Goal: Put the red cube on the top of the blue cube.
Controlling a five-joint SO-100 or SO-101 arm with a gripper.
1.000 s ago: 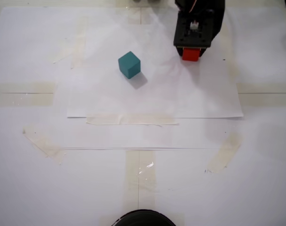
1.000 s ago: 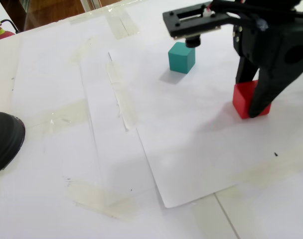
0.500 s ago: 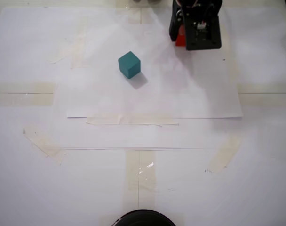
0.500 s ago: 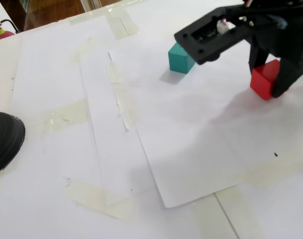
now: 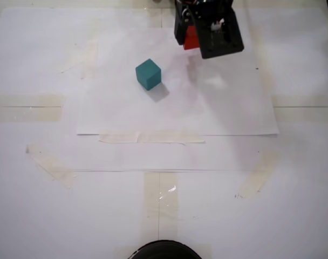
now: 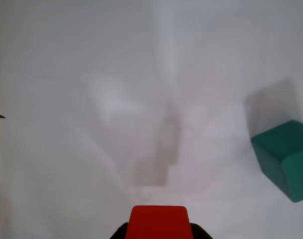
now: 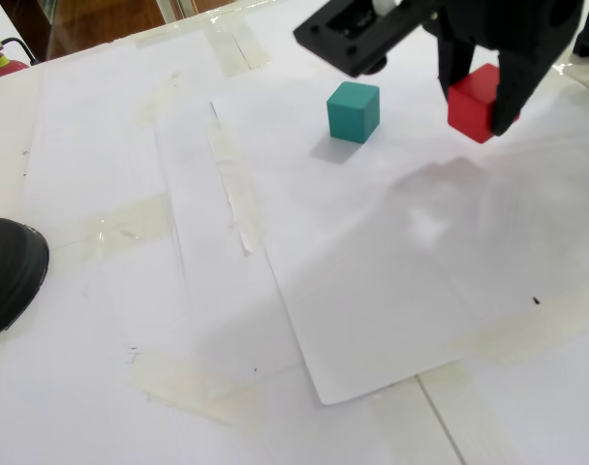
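The red cube (image 5: 191,38) is held in my black gripper (image 5: 190,36), lifted above the paper. It shows in a fixed view (image 7: 474,104) between the fingers, and at the bottom edge of the wrist view (image 6: 158,222). The blue cube (image 5: 148,74), teal in colour, sits on the white sheet, down and to the left of the gripper in a fixed view. It also shows in another fixed view (image 7: 354,110), left of the red cube, and at the right edge of the wrist view (image 6: 286,159). The gripper (image 7: 477,105) is apart from the teal cube.
A white paper sheet (image 5: 180,118) is taped onto the white table, with several tape strips (image 5: 150,138) around it. A black rounded object (image 7: 9,271) lies at the left edge in a fixed view and at the bottom edge in the other fixed view (image 5: 161,251).
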